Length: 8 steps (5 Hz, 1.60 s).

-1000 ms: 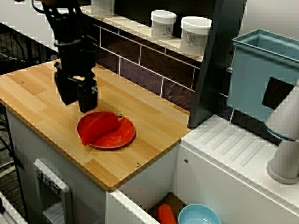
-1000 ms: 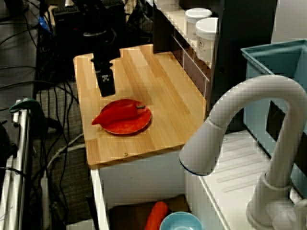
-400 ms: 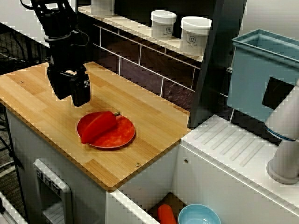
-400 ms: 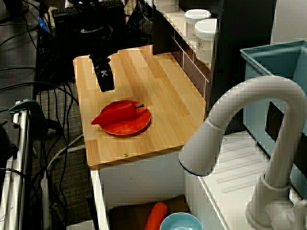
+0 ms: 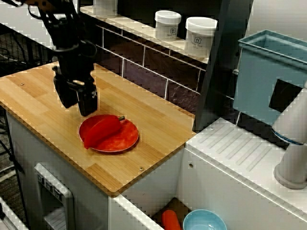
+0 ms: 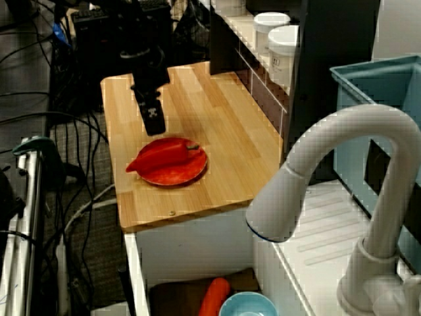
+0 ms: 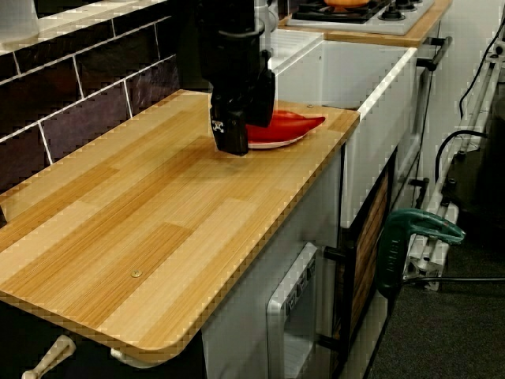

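- Gripper (image 5: 77, 108) hangs tips-down just beside the red plate (image 5: 128, 140), on the plate's side away from the sink; it touches neither the plate nor the pepper.
- Jaws stand apart with nothing between them; the two black fingers (image 5: 88, 101) show separately in the view facing the tiled wall.
- Cannot tell whether the fingertips touch the wooden countertop (image 5: 33, 103) or stop just above it.
- Red pepper (image 5: 100, 130) lies on its side on the plate, filling the half nearest the gripper, stem end toward the tiled wall.
- In the view along the countertop the gripper (image 7: 241, 140) stands in front of the plate (image 7: 278, 143) and hides its near part; the pepper's tip (image 7: 304, 123) pokes out past the plate.
- In the view past the faucet the gripper (image 6: 154, 122) sits just beyond the plate (image 6: 189, 172); the faucet (image 6: 329, 191) fills the foreground, well apart from the plate.
- Two white jars (image 5: 200, 29) stand on the ledge behind the plate.
- Blue bin (image 5: 268, 76) stands far from the plate, past the dark post.
- Blue bowl (image 5: 205, 221) and an orange thing (image 5: 170, 219) lie in the sink, below the plate's counter.
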Tool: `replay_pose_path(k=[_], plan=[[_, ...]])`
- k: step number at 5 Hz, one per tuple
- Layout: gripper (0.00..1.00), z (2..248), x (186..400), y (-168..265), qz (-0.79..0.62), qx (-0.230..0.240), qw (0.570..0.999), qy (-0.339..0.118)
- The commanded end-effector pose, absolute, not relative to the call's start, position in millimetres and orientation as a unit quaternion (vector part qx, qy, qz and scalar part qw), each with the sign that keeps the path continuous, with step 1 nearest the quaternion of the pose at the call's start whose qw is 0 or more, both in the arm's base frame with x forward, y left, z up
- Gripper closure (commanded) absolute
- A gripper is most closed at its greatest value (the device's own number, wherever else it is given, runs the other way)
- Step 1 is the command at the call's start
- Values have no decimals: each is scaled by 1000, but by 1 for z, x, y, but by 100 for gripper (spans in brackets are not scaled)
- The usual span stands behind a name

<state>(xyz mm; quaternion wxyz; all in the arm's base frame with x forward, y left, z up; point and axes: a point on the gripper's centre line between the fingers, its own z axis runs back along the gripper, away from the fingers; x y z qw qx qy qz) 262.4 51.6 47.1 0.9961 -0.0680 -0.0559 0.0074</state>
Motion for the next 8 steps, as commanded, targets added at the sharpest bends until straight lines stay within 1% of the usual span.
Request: replay_pose_path(k=[1, 3, 6, 8], plan=[[0, 36, 278, 49, 11, -54, 996, -63], [0, 29, 283, 50, 14, -45, 997, -60], [0, 31, 292, 68, 27, -2, 996, -85], [0, 45, 294, 88, 30, 9, 995, -98]])
